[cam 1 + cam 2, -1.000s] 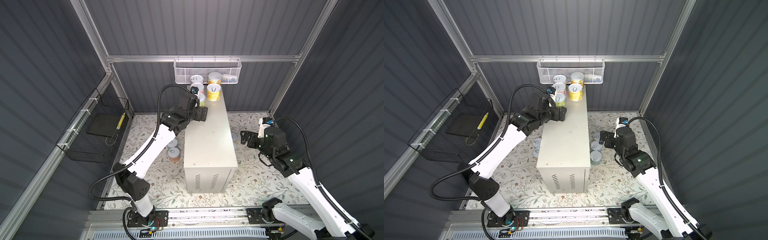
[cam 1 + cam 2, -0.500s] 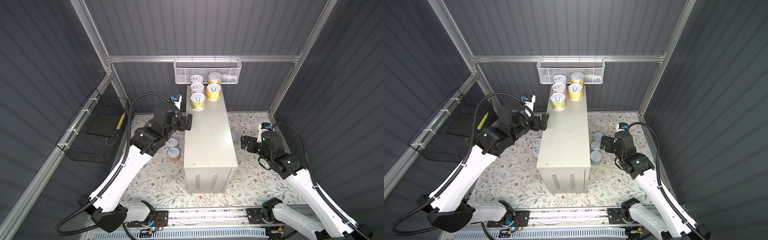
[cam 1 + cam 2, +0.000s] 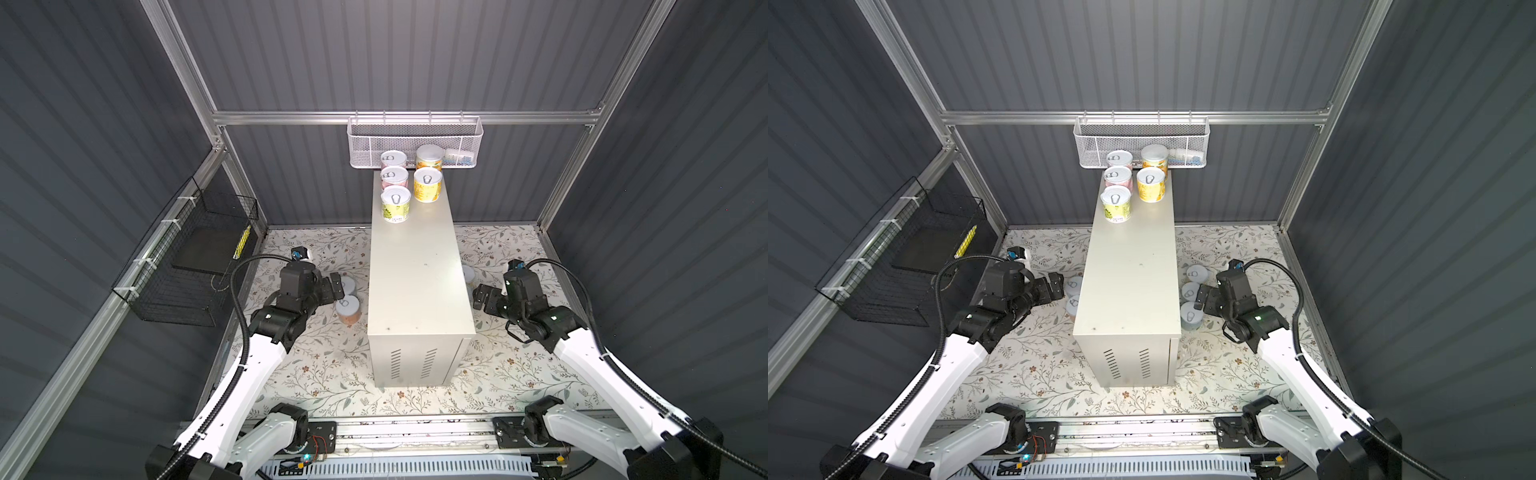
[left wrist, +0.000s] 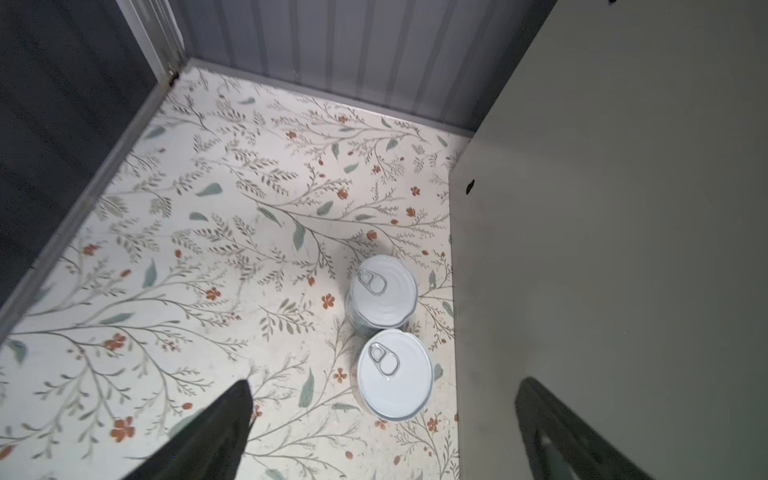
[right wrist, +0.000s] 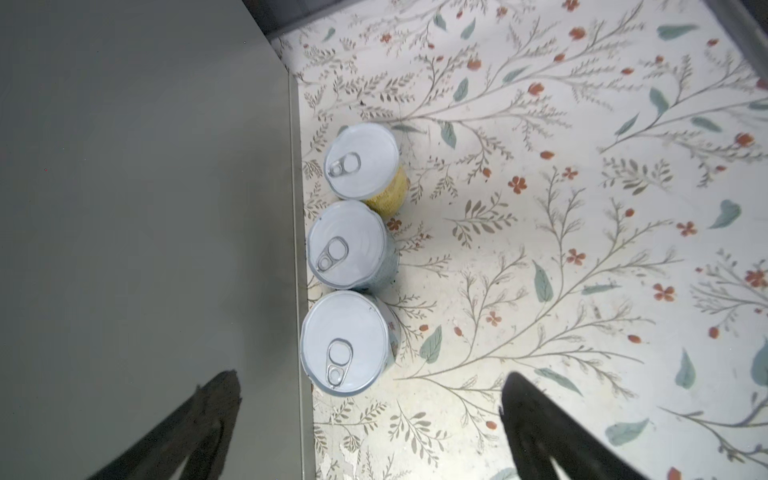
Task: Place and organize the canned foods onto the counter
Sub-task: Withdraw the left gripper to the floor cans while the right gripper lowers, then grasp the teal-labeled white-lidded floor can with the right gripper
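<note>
I work in a robot test cell, not a real home. Dark ribbed wall panels (image 3: 374, 54) box me in on three sides, held by a bare aluminium frame (image 3: 291, 117). My left arm (image 3: 257, 365) and right arm (image 3: 582, 357) rise from a metal rail (image 3: 415, 434) along the front edge. The homely touches are props: a floral-print sheet (image 3: 324, 365) as floor, a white mesh basket (image 3: 415, 141) and a black wire basket (image 3: 183, 286) hung on the frame, and a cream vented metal box as my table (image 3: 415, 266).

The tall bench (image 3: 419, 270) walls off my left claw (image 3: 337, 289) from my right claw (image 3: 482, 298). Two cans (image 4: 395, 374) hug its left flank, three cans (image 5: 347, 245) its right, perhaps touching. Outward floral floor (image 4: 208, 249) and its near top lie free.
</note>
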Robot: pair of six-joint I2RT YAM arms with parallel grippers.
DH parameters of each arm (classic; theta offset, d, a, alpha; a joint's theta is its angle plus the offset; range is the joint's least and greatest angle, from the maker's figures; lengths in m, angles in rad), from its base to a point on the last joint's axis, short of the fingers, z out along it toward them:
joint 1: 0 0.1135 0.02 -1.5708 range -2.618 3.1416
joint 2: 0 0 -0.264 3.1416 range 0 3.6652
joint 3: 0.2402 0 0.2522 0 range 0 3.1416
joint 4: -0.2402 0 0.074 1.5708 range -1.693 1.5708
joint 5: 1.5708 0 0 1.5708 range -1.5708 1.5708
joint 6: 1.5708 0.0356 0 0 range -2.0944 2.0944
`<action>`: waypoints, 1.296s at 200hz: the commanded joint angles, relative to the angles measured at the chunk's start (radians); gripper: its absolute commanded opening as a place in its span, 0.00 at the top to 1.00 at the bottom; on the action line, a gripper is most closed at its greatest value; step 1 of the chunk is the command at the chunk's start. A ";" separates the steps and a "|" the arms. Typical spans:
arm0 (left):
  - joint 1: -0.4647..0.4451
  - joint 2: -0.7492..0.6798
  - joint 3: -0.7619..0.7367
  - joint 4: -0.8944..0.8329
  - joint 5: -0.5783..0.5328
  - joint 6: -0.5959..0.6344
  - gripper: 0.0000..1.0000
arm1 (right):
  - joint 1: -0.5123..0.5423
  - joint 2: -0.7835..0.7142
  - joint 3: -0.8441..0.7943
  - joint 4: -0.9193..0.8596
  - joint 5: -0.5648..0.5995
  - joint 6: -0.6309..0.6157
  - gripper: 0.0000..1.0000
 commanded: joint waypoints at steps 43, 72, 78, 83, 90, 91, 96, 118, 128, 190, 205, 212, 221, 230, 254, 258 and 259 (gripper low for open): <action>0.000 0.057 -0.060 0.148 0.075 -0.052 0.01 | 0.009 0.161 -0.055 0.119 -0.104 0.056 0.01; 0.000 0.088 -0.035 0.122 0.070 -0.025 0.01 | 0.025 0.213 -0.068 0.159 -0.109 0.075 0.01; 0.000 0.084 -0.041 0.134 0.071 -0.024 0.01 | 0.027 0.221 -0.071 0.168 -0.110 0.077 0.01; 0.000 0.081 -0.046 0.140 0.074 -0.024 0.01 | 0.030 0.227 -0.075 0.179 -0.112 0.080 0.01; 0.000 0.078 -0.049 0.147 0.079 -0.025 0.01 | 0.033 0.230 -0.080 0.190 -0.112 0.085 0.01; 0.000 0.078 -0.049 0.147 0.079 -0.025 0.01 | 0.032 0.231 -0.082 0.193 -0.112 0.085 0.01; 0.000 0.080 -0.047 0.149 0.079 -0.024 0.01 | 0.035 0.234 -0.086 0.205 -0.112 0.087 0.01; 0.000 0.100 -0.034 0.142 0.087 -0.018 0.01 | 0.040 0.261 -0.086 0.224 -0.112 0.087 0.01; 0.000 0.105 -0.034 0.144 0.091 -0.018 0.01 | 0.044 0.275 -0.085 0.231 -0.109 0.086 0.01; 0.000 0.095 -0.048 0.155 0.090 -0.013 0.01 | 0.061 0.342 -0.072 0.263 -0.088 0.070 0.01; 0.000 0.093 -0.052 0.161 0.084 -0.014 0.01 | 0.064 0.370 -0.067 0.280 -0.092 0.063 0.02; 0.000 0.096 -0.052 0.160 0.082 -0.012 0.01 | 0.066 0.384 -0.058 0.274 -0.089 0.062 0.02; 0.000 0.099 -0.047 0.153 0.077 -0.012 0.01 | 0.070 0.403 -0.049 0.273 -0.075 0.060 0.03; -0.001 0.101 -0.047 0.152 0.077 -0.012 0.01 | 0.073 0.421 -0.044 0.274 -0.059 0.059 0.05; 0.000 0.095 -0.056 0.161 0.079 -0.017 0.01 | 0.074 0.470 -0.033 0.267 -0.024 0.051 0.09; 0.000 0.096 -0.057 0.162 0.078 -0.018 0.01 | 0.073 0.477 -0.034 0.269 -0.023 0.049 0.09; 0.000 0.096 -0.057 0.163 0.078 -0.018 0.01 | 0.073 0.479 -0.034 0.269 -0.022 0.048 0.10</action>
